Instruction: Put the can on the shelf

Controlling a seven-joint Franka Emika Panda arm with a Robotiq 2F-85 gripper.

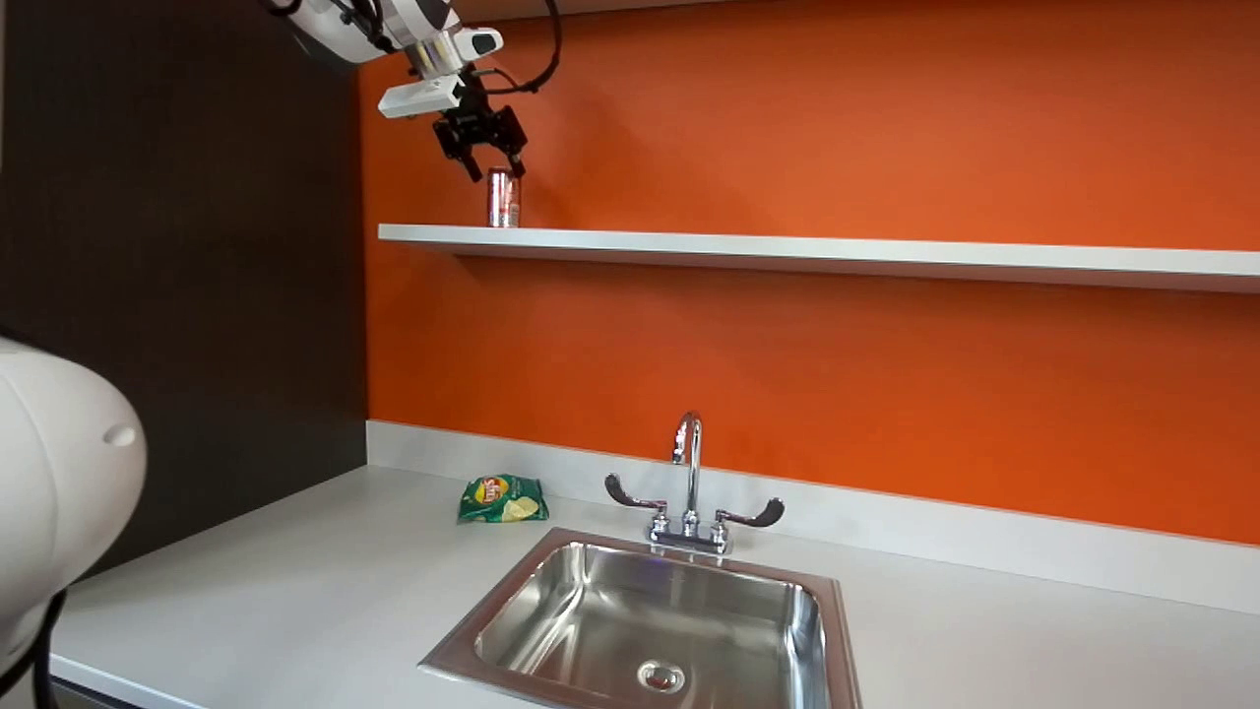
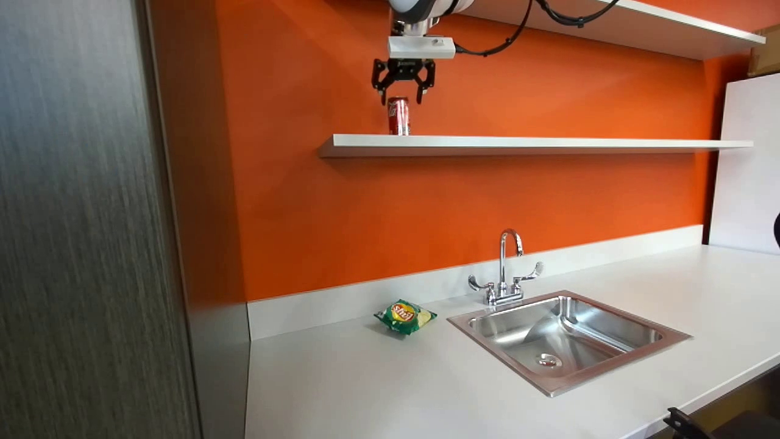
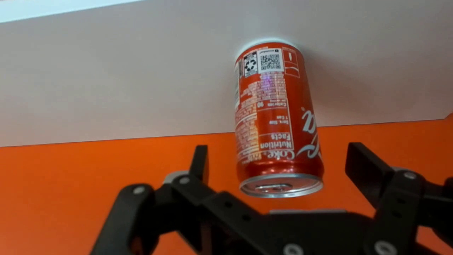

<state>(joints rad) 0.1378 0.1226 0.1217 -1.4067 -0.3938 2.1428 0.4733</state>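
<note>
The red can (image 1: 504, 202) stands upright on the white shelf (image 1: 787, 246), near the end by the dark panel. In an exterior view the can (image 2: 399, 117) also stands on the shelf (image 2: 518, 142) near its end. My gripper (image 1: 497, 175) is open just above the can, pointing down; it shows in an exterior view too (image 2: 401, 101). In the wrist view the can (image 3: 272, 106) appears upside down, its silver top between the spread fingers (image 3: 278, 146), with a visible gap on both sides. The can's base rests on the shelf surface (image 3: 106, 81).
A green chip bag (image 1: 504, 498) lies on the countertop (image 1: 295, 581) below. A steel sink (image 2: 615, 366) with a tall faucet (image 2: 503, 262) is beside it. An upper shelf (image 2: 579, 24) hangs above. A dark panel (image 1: 197, 246) stands beside the shelf's end.
</note>
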